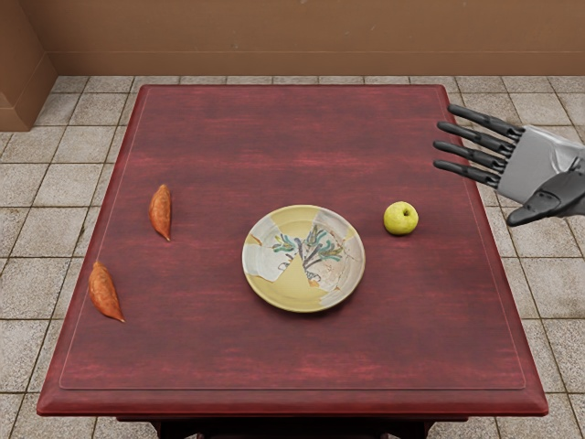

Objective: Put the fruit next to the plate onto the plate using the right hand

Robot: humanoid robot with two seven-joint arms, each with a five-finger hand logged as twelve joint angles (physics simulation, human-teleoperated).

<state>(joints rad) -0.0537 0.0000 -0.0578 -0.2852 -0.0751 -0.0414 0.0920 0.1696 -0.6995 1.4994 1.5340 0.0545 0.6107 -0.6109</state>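
One view, head camera, looking down at a slant on a dark red table (274, 137).

Right hand (516, 165) comes in from the right edge and sits over the table's far right border, partly past it. Its height above the surface can't be judged from this angle. Fingers (475, 137) are straight and spread, pointing left toward the middle of the table. Thumb (539, 208) angles down below the palm. The hand grips nothing.

Apple (400, 218), yellow-green, rests on the table just right of the plate (288, 294), near its rim but not touching. In the picture it lies below and left of the fingertips, with a clear gap.

Plate is round and yellow with a painted plant pattern and pale patches, lying flat near the table's centre.

Two orange sweet potatoes lie on the left side, well apart from the plate. Upper sweet potato (161, 211) lies roughly end-on up the picture. Lower sweet potato (105, 293) is nearer the left edge, tilted. They don't touch.

Tiled floor (37, 183) surrounds the table, and a brown wall (274, 37) runs along the top.
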